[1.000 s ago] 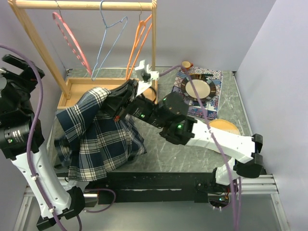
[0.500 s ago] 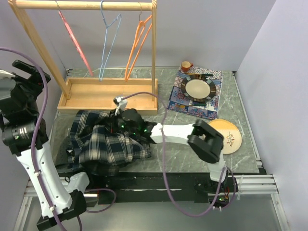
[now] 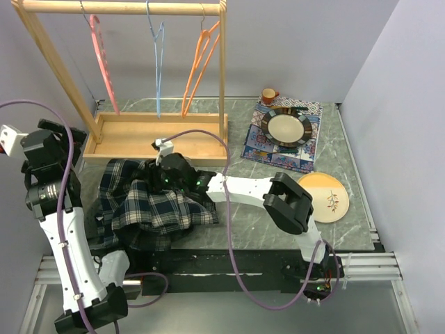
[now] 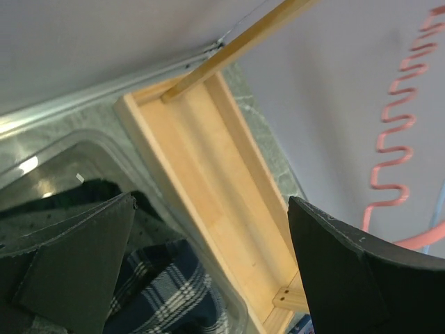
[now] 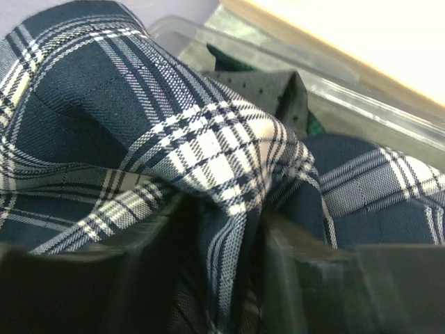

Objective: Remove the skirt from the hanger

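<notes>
The navy and white plaid skirt [image 3: 153,205] lies crumpled in a heap at the table's front left, inside a clear plastic bin [image 5: 334,90]. No hanger is in it. Pink [image 3: 101,56], blue [image 3: 158,62] and orange [image 3: 198,66] hangers hang bare on the wooden rack. My right gripper [image 3: 161,179] is low over the heap. In the right wrist view its jaws stand apart [image 5: 229,229], and a loose fold of the skirt [image 5: 208,153] lies between them. My left gripper [image 3: 59,136] is raised at the far left, open and empty [image 4: 212,202].
The rack's wooden tray [image 3: 139,136] sits just behind the skirt, with its uprights at both ends. At the back right, a dark-rimmed plate [image 3: 286,126] rests on a patterned mat [image 3: 306,158] beside a small cup [image 3: 268,94]. An orange plate [image 3: 327,196] lies at the right.
My right arm brought the skirt down from mid-air to the heap at the front left and its jaws parted. The swinging hangers settled. The left arm moved clearly lower.
</notes>
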Robot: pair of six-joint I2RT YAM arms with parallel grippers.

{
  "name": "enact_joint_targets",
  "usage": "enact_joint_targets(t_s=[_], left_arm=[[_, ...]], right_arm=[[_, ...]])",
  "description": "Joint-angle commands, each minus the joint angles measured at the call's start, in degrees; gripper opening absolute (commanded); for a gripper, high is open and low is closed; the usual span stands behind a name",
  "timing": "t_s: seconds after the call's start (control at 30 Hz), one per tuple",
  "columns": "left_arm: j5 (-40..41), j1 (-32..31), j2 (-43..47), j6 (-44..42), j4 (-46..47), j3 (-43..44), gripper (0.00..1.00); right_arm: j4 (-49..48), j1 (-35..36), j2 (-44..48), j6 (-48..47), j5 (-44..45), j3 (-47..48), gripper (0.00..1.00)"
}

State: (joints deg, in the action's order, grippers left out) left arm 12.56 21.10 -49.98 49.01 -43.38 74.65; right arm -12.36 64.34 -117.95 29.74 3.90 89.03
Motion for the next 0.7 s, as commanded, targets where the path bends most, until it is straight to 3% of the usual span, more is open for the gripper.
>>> enact_joint_targets(t_s=[0.0,0.1,0.37,0.5,0.67], left_arm=[[0.3,-0.6,2.2,5.2,-1.4,-2.8,0.97],[-2.8,-1.5,2.3,5.1,-1.3,-4.2,0.97],[5.3,-6.3,2.3,2.5,-5.6,-8.3,0.97],[2.9,-10.5,2.5,3.4,-6.0,-8.8,0.97],[10.7,-24.1,3.7,7.8,-9.0,-10.1,0.97]], right_arm=[[10.1,-0.3,8.3,-0.7,-2.4,5.8,0.68],[14.4,-0.3,12.3,-0.1,-2.9,5.5,0.83],[23.7,-0.4,27.0,2.0,0.7,-0.8,0.87],[28.5,-0.4,32.8,9.6,2.4,-7.1,0.87],[28.8,-0.4,38.9,13.5,3.8,-14.6,0.86]])
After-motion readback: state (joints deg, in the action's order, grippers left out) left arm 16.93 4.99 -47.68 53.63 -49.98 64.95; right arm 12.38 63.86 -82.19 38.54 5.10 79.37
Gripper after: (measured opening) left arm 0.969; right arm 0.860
